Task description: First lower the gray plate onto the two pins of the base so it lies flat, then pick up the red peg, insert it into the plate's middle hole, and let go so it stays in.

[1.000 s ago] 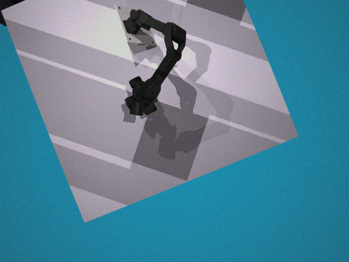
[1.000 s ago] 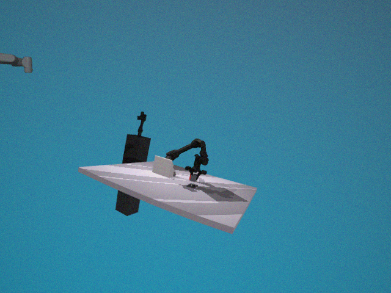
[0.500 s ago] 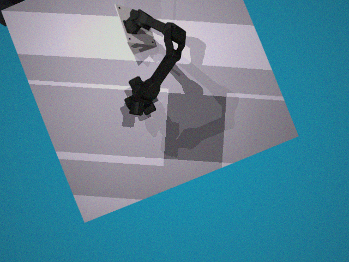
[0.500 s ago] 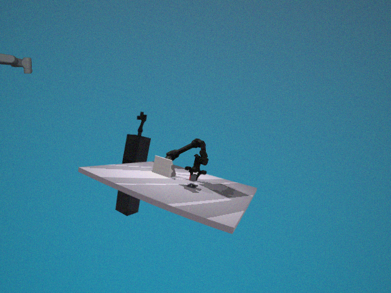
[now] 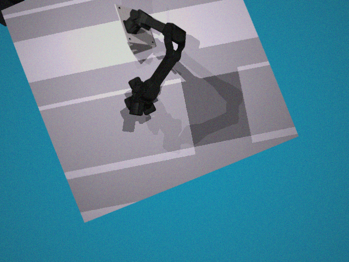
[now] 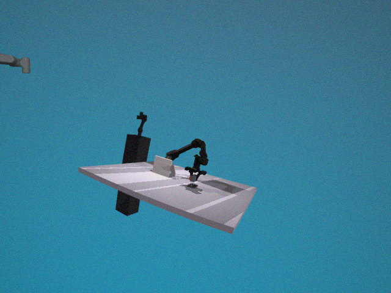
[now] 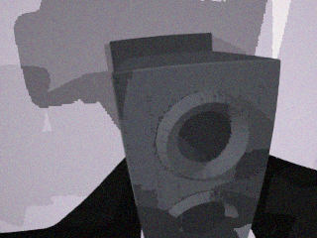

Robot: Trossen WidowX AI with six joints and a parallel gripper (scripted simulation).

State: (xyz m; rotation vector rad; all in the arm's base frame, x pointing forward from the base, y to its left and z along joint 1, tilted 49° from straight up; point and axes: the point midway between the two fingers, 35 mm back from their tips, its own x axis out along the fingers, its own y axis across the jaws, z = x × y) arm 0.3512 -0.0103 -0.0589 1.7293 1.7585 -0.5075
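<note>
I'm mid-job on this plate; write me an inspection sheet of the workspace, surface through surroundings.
Surface: pale tabletop, crossed by light bands and shadows.
Job's things: gray plate gripped above the dark base, not lowered; red peg mostly hidden behind the plate; pins not visible.
Clutter: nothing seen.
Gripper: shut on the plate.
Cables: nothing seen.
Surroundings: wedge-shaped stand by the arm's mount; dark pillar past the table edge; blue backdrop.
</note>
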